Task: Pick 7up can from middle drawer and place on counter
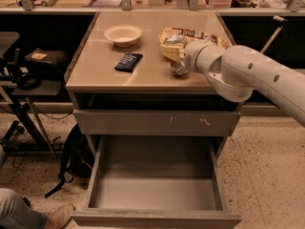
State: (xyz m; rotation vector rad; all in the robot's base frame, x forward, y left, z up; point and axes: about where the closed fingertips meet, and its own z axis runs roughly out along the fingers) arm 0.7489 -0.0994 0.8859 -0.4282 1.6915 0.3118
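7up can on the counter, between the hand's fingers.

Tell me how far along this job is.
Done: the middle drawer holds no can; the 7up can is down at the counter. In hand: the tool sits at the can, by the snack bag. Left: letting go, if not yet done, and withdrawing.

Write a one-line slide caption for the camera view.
Gripper at the 7up can, right side of the counter beside the snack bag; middle drawer open below.
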